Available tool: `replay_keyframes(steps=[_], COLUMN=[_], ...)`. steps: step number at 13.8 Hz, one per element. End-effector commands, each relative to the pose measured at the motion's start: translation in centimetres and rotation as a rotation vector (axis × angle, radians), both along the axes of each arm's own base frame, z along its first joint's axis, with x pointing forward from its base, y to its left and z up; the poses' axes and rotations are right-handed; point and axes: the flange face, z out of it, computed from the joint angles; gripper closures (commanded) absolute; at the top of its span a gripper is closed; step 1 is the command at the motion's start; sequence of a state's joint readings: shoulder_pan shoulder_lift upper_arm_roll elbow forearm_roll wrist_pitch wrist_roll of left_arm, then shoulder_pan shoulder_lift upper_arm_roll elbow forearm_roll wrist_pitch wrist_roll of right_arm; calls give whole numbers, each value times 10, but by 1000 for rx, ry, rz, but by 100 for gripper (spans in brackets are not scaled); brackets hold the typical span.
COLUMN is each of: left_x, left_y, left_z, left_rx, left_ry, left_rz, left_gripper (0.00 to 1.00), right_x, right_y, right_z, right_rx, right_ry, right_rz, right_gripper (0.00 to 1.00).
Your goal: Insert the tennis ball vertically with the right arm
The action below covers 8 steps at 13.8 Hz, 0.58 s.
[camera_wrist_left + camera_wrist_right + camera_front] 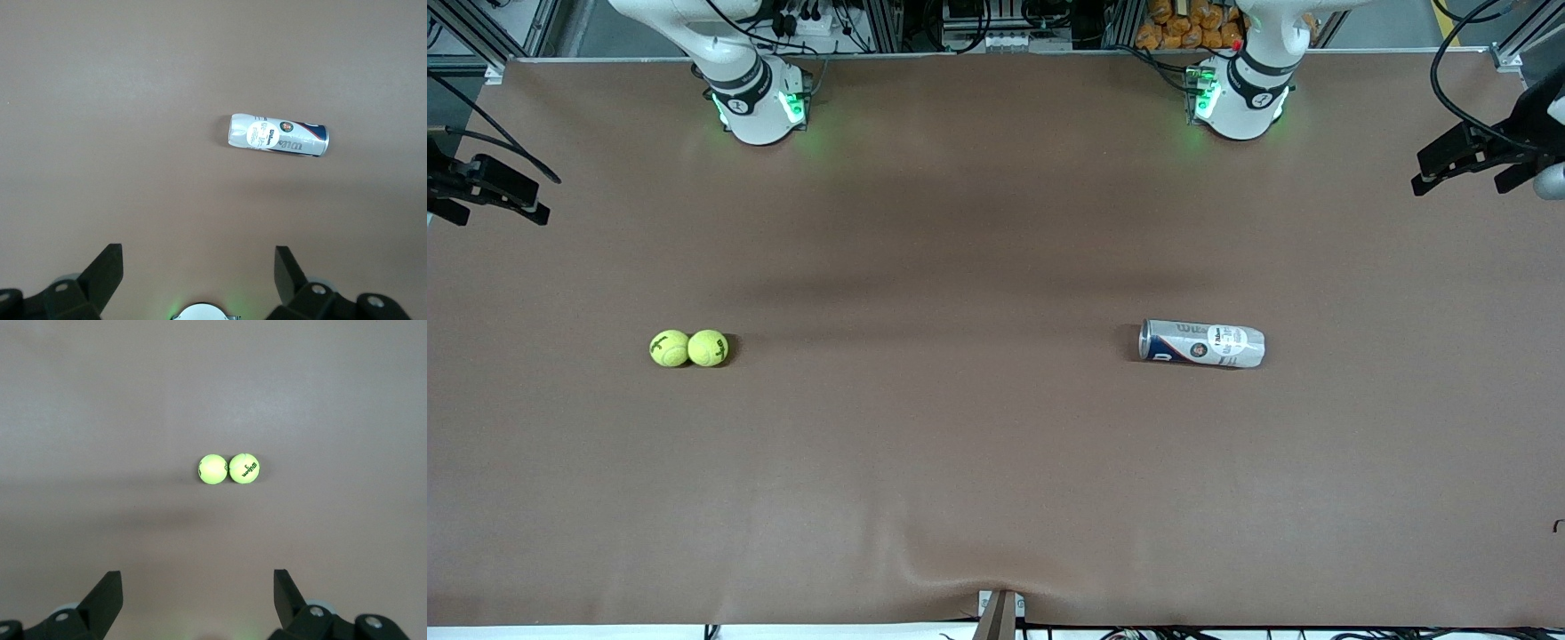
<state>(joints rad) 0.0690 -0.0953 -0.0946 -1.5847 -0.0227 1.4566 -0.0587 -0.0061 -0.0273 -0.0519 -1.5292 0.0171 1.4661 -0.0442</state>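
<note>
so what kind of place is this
Probably a robotics lab bench: two arm bases bolted along a brown-covered table, aluminium framing and cables at its edge, and only tennis balls and a ball can as props.

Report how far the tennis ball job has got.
Done: nothing. Both tennis balls lie touching on the table toward the right arm's end, and the can lies on its side toward the left arm's end. In hand: nothing; the right pincer and left pincer are open and empty, high above. Left: stand the can up, pick a ball, insert it.

Brown table cover (978, 444), wrinkled at edge nearest front camera
</note>
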Motion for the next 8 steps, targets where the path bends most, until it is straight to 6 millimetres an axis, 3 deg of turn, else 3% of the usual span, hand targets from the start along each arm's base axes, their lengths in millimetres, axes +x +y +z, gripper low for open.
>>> replay_keyframes(steps=[1, 8], left_x=[0, 0], left_y=[0, -1], left_z=[2, 0], left_rx=[9, 9], left_ry=[8, 17], left_rz=[-13, -10], left_gripper=[0, 0], right_x=[-8, -8], right_y=[-3, -3], right_z=[3, 3], right_rx=[18, 19], right_ry=[-3, -4], right_rz=[4, 4], right_gripper=[0, 0])
